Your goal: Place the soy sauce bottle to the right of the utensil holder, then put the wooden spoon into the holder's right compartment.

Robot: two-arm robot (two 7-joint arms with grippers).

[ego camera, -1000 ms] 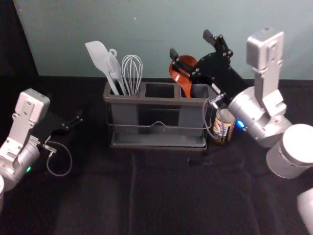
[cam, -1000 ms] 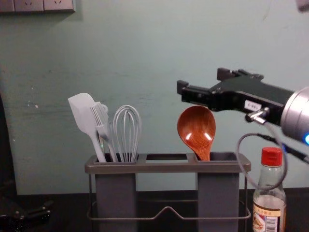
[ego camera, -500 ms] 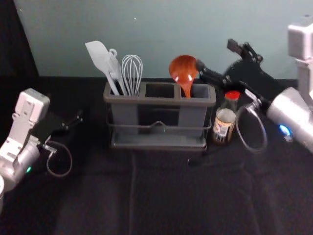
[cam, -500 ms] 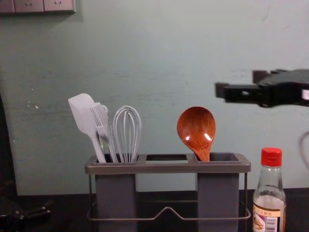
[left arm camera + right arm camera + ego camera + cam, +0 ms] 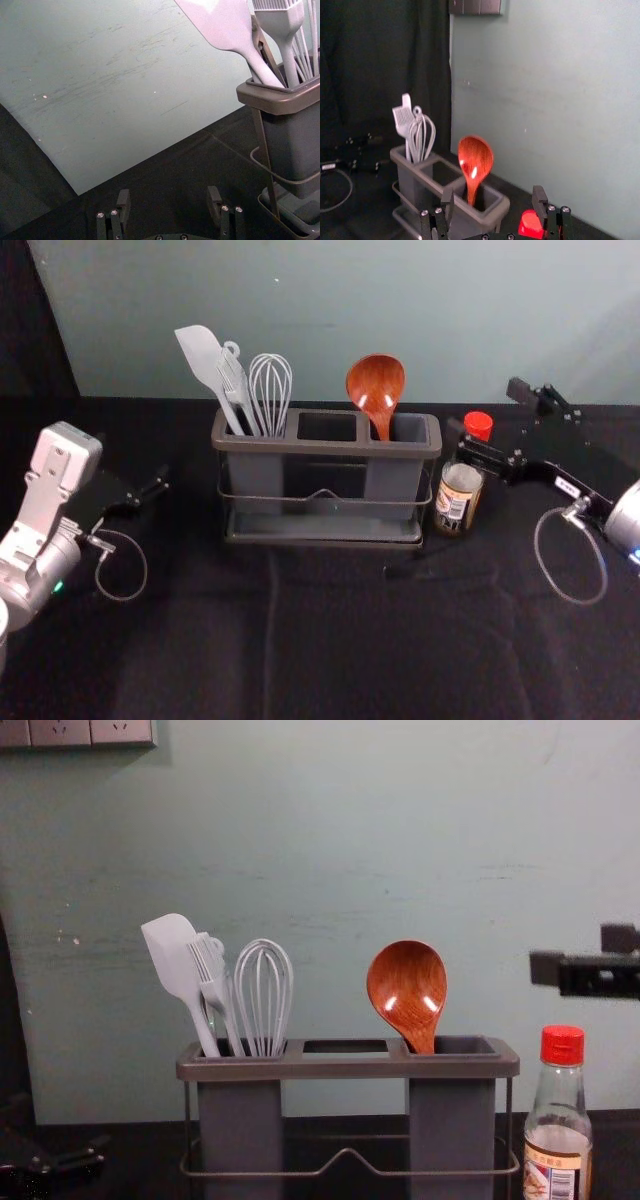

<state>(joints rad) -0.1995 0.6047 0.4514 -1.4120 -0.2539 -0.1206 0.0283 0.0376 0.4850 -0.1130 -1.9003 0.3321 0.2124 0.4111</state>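
In the head view the wooden spoon (image 5: 376, 386) stands bowl up in the right compartment of the utensil holder (image 5: 327, 447). Just right of the holder, the soy sauce bottle (image 5: 459, 490) is upright with its red cap. My right gripper (image 5: 487, 408) is open beside the bottle's cap, holding nothing; its fingers spread above the cap level in the chest view (image 5: 575, 952). The right wrist view has my right gripper (image 5: 492, 200) open, with the spoon (image 5: 475, 160) beyond it. My left gripper (image 5: 150, 488) is parked left of the holder, and is open in the left wrist view (image 5: 169, 200).
A white spatula (image 5: 205, 360), a brush (image 5: 235, 385) and a whisk (image 5: 270, 390) stand in the holder's left compartment. Behind the black-covered table (image 5: 330, 640) rises a pale green wall (image 5: 330, 310).
My right gripper has moved away from above the spoon, to the right and then lower, still open. The spoon and bottle have stayed in place, and the left arm is still.
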